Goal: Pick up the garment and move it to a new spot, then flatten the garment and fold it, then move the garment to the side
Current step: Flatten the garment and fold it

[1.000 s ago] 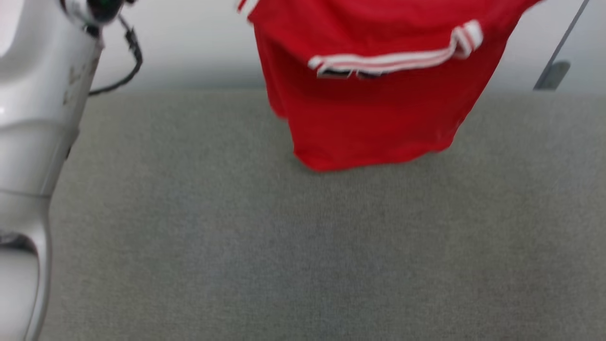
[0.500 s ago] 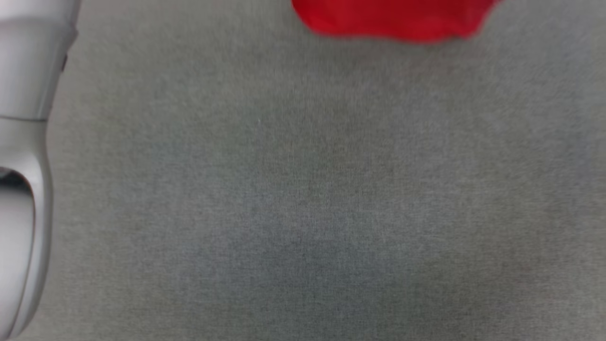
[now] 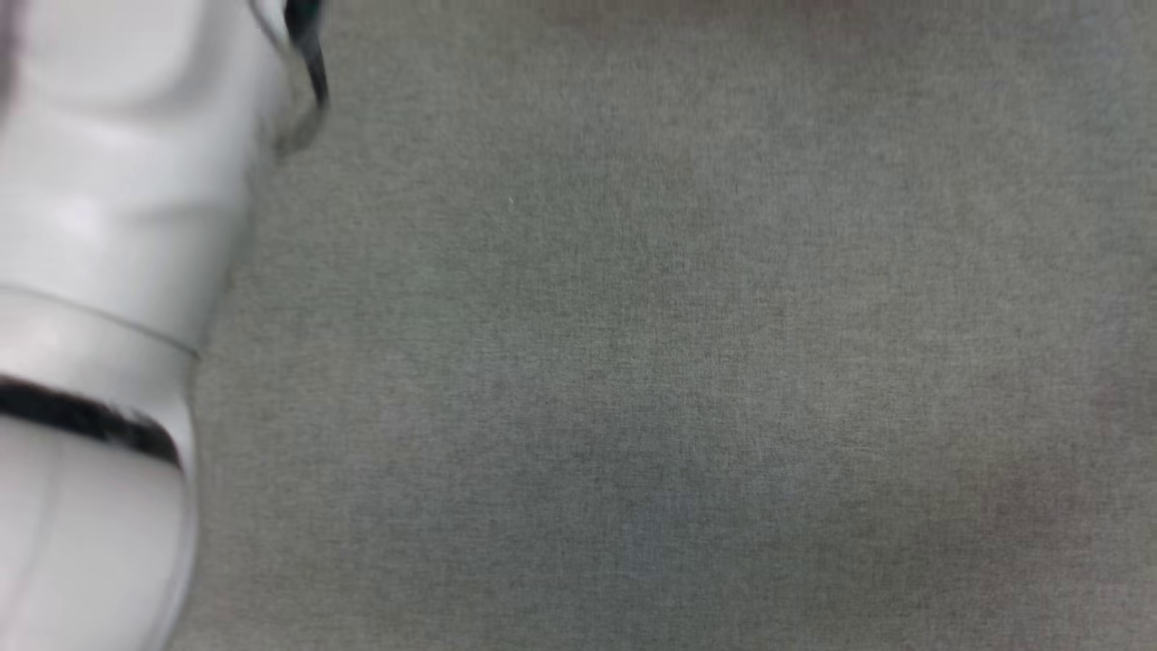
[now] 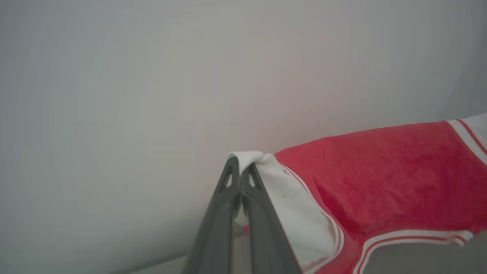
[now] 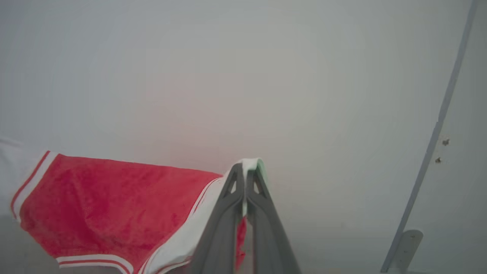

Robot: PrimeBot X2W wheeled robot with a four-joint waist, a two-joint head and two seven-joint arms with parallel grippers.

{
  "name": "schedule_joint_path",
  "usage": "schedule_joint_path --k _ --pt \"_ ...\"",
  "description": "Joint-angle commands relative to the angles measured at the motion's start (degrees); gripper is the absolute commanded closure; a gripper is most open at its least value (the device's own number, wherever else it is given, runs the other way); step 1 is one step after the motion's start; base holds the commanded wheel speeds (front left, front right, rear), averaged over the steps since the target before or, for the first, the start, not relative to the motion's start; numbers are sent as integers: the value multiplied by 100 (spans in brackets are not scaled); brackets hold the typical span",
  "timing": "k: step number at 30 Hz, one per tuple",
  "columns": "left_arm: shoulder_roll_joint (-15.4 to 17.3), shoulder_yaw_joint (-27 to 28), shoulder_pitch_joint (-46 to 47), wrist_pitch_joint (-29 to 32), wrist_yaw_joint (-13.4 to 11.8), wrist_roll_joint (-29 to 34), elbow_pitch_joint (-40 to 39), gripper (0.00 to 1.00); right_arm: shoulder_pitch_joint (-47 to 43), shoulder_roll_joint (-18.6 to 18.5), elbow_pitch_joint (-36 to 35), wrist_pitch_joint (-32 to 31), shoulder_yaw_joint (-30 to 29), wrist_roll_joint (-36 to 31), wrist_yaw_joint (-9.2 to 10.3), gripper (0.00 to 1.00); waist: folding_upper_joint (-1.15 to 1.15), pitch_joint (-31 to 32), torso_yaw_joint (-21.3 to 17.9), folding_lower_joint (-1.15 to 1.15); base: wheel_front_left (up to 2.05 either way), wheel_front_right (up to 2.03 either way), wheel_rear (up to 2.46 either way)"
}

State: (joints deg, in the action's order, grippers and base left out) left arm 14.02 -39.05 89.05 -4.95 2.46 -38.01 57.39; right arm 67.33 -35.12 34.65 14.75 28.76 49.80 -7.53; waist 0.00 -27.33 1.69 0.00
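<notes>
Red garment (image 4: 380, 171) stretches between left fingers (image 4: 240, 179) and right fingers (image 5: 245, 179), both clamped on it.

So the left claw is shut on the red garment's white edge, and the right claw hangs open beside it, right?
Not quite. The right claw isn't open: the right wrist view shows it shut on a white edge of the garment too. The left claw is shut on the white edge, as you said.

Bright red garment (image 4: 380, 171) with white panels and stripes — grey-green surface (image 3: 678, 362).
</notes>
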Motion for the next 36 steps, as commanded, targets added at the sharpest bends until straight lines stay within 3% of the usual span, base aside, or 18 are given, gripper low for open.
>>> schedule_joint_path --k 1,11,18,23,31,36 --pt "2 -48 -243 159 54 -63 53 100 -223 -112 -40 -140 165 218 7 100 0 333 109 0 0 0 0" --pt "340 -465 -2209 1231 247 -301 -295 100 -1821 -925 -589 -1110 985 1421 7 100 0 1255 179 0 0 0 0" --pt "1019 -372 -3649 1971 -73 -748 -1701 100 -2978 -1433 -1132 -1597 1059 2161 7 100 0 1700 204 0 0 0 0" --pt "1800 -240 -4738 2697 -600 -1146 -3499 100 -3787 -1810 -1554 -1806 943 2628 7 100 0 1888 222 0 0 0 0" --pt "3157 139 -6456 3561 -2124 -1648 -6533 100 -4947 -2475 -2339 -2238 912 3190 7 100 0 1952 197 0 0 0 0" --pt "3700 268 -7308 3646 -2850 -1746 -7760 100 -5557 -2921 -2839 -2381 888 3458 7 100 0 1892 179 0 0 0 0"
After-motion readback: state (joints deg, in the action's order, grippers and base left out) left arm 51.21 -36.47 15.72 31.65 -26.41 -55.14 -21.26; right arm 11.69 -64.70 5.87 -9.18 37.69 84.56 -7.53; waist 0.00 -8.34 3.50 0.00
